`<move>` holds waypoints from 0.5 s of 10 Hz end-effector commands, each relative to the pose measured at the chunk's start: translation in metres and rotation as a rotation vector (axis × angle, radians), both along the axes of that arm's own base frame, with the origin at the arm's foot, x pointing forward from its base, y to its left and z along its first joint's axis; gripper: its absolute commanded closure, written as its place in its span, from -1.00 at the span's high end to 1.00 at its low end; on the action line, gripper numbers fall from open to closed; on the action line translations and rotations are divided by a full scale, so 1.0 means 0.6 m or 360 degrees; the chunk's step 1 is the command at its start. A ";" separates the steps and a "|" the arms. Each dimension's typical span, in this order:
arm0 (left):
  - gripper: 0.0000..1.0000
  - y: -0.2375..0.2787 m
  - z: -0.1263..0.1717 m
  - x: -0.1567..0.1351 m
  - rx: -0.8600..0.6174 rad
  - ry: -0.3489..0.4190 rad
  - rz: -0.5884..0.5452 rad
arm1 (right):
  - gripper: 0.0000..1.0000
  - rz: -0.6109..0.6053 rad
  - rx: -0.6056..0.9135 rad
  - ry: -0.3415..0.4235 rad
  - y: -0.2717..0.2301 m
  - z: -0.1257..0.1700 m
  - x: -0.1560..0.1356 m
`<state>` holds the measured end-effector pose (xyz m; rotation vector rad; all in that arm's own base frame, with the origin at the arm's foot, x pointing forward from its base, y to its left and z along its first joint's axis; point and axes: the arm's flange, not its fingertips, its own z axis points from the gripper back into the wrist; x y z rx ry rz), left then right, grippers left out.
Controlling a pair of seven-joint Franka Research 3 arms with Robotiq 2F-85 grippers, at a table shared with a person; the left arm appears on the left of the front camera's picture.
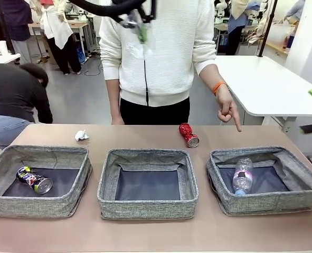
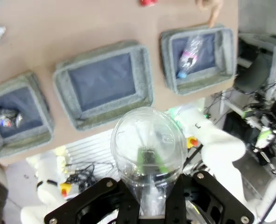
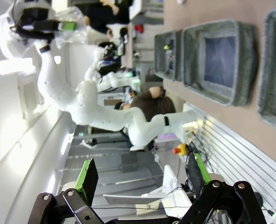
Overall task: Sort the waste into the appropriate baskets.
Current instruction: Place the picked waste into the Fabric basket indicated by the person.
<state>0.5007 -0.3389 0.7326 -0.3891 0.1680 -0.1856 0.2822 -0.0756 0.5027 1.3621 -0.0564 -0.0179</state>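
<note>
Left gripper (image 2: 149, 163) pinches the clear plastic cup (image 2: 147, 133), high over the table. Bottle basket (image 2: 227, 51) lies beyond jaws, up-right, well apart. Right gripper (image 3: 142, 176) spread, empty.

Can (image 1: 34, 180) in left basket (image 1: 34, 206), bottle (image 1: 243, 176) in right basket (image 1: 272, 203)

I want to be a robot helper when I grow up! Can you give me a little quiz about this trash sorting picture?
1. True or false: the middle basket holds a bottle.
2. What does the left end effector grip? A) clear plastic cup B) paper ball C) red can
3. Fill in: the black printed can lies in the ___ basket.
Key: 1 false, the clear plastic bottle lies in the right basket; 2 A; 3 left basket.
</note>
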 end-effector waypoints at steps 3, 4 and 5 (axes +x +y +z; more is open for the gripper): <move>-0.90 -0.105 -0.272 -0.146 -0.0202 -0.0190 -0.0259 | 1.00 -0.0686 0.0047 -0.0026 -0.221 0.006 -0.068; -0.90 -0.157 -0.309 -0.147 -0.0214 -0.0167 -0.0358 | 1.00 -0.0882 0.0179 -0.0087 -0.254 0.003 -0.082; -0.90 -0.212 -0.345 -0.141 -0.0238 -0.0143 -0.0481 | 1.00 -0.0483 -0.0014 -0.0015 -0.188 0.005 -0.073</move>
